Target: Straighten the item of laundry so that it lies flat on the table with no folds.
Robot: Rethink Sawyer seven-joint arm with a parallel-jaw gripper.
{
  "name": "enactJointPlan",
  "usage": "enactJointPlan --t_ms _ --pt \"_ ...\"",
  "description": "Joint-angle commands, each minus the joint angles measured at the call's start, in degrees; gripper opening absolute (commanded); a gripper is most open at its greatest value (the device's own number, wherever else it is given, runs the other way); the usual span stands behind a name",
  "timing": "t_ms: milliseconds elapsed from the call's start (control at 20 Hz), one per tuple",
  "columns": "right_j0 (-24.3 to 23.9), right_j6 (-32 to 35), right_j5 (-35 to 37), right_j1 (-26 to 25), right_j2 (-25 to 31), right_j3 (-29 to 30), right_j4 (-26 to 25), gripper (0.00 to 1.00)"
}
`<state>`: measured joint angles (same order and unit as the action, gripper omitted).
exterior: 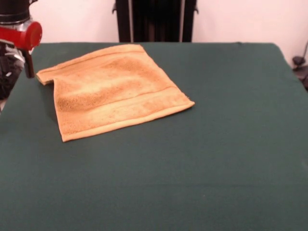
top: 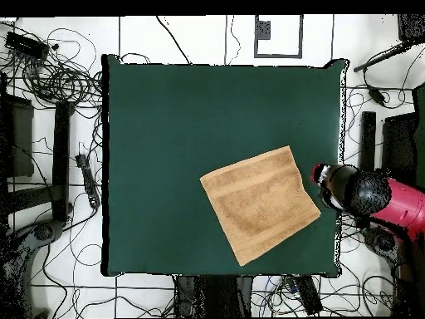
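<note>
So the small yellow-orange terry-cloth towel (exterior: 113, 89) is pretty much spread out already, I'd say the job is nearly done. The one thing left looks like the corner at about 9 o'clock in the front view, where a flap seems tucked under and makes a little step in the edge. The rest looks flat, the woven band and hem run clean along the near side, no big wrinkles.

From overhead it sits rotated like a diamond, toward 4 o'clock on the big dark green cloth-covered table (top: 166, 149), close to that edge. The red and black gripper (exterior: 29, 65) hangs right by the folded corner, and it's open, not grabbing anything.
</note>
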<state>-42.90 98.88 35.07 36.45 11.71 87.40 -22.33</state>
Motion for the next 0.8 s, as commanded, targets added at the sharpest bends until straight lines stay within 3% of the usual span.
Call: enactJointPlan --t_ms 50,450,800 --pt "4.19 1.12 -1.47 -1.98 6.91 7.3 1.64 1.0" --pt "5.47 -0.73 -3.23 -4.96 6.92 5.0 -0.49 1.0" --pt "7.36 2.46 -4.56 -8.38 5.11 1.88 -0.07 1.0"
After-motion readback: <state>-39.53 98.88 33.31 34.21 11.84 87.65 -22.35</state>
